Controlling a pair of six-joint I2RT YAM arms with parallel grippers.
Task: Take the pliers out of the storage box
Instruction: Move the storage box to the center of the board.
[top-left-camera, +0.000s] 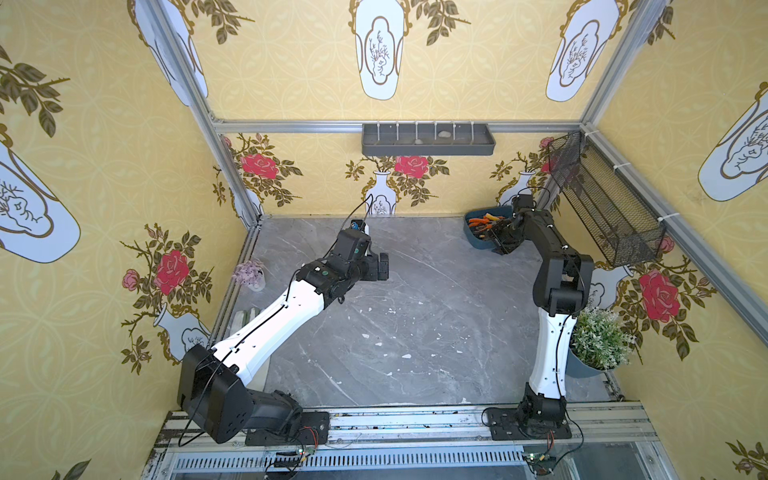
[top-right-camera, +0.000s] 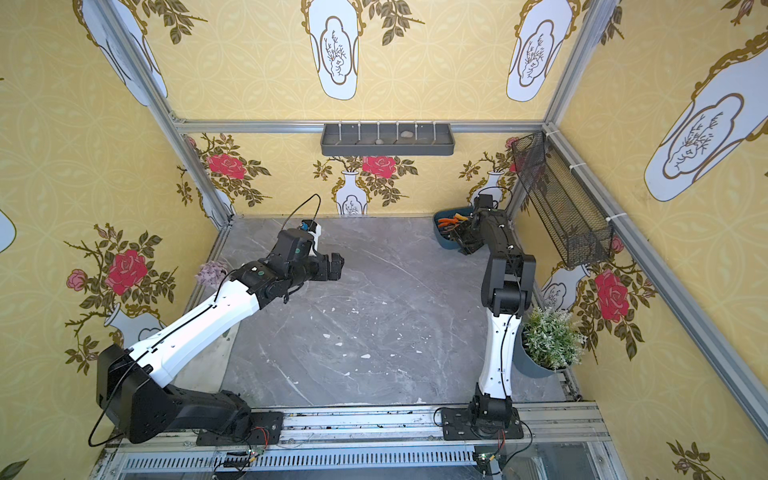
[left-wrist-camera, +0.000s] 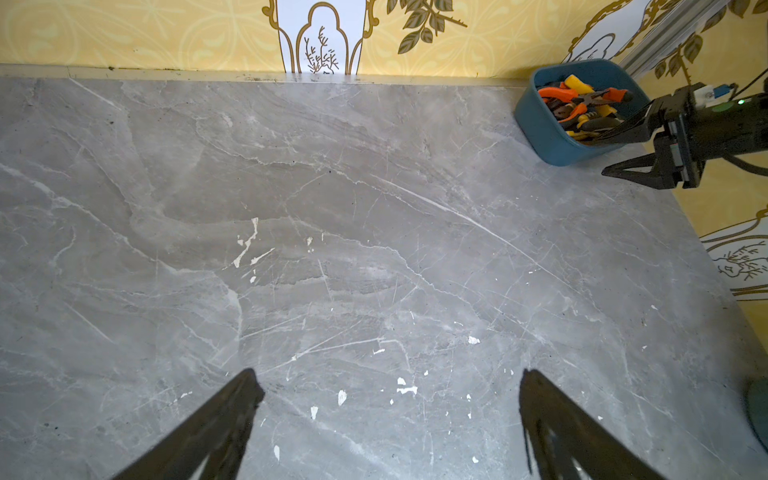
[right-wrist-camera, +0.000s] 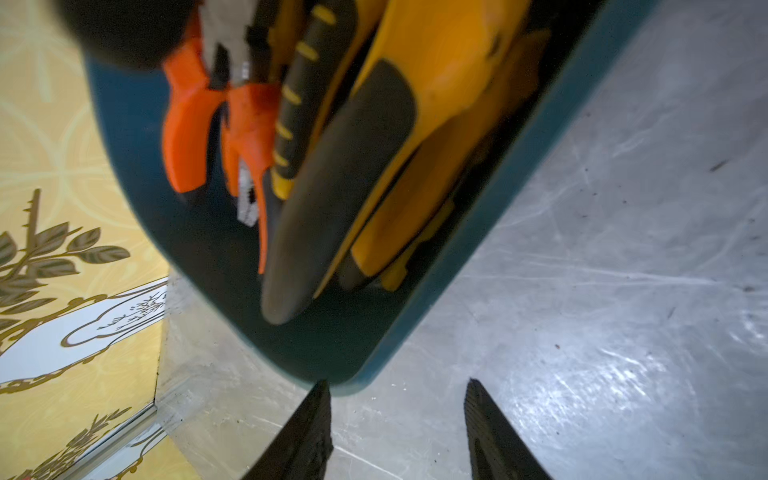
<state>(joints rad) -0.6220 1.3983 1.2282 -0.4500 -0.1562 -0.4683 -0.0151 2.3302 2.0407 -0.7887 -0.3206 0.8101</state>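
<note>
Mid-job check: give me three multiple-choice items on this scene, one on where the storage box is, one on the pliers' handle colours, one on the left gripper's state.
1. Where is the storage box?
A. Far right corner of the table
B. Table centre
C. Inside the mesh basket

2. The pliers have handles in:
A. Green and white
B. Orange, yellow and black
C. All blue

3. The left gripper is:
A. Shut on pliers
B. Open and empty
C. Inside the box

Key: 1 A, both top views show it in that corner; 2 B, those colours show in the box; 3 B, its fingers stand wide apart over bare table.
</note>
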